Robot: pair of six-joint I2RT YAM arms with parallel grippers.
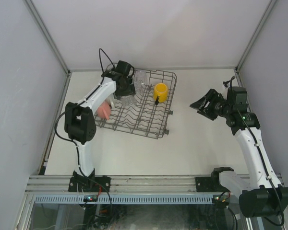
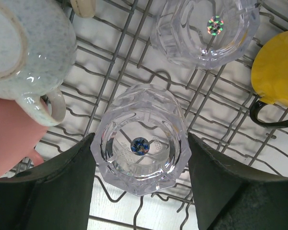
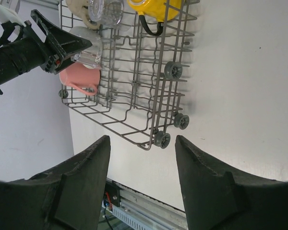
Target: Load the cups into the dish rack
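- The left gripper is right over the dish rack, with a clear glass tumbler sitting dead centre between its fingers.
- The fingers are spread about as wide as the tumbler. Both inner faces look pressed against its sides, so I'd call it clamped on the glass.
- The tumbler is base-up, with its mouth down among the rack wires.
- Just beyond that hand's fingertips is a second clear tumbler, also base-up in the rack, apart from the held one.
- A yellow mug with a dark handle is off past the right finger.
- A white speckled mug and a pink cup are out past the left finger.
- The right gripper is about half open with nothing in it, over bare table, and the rack is well apart from it.
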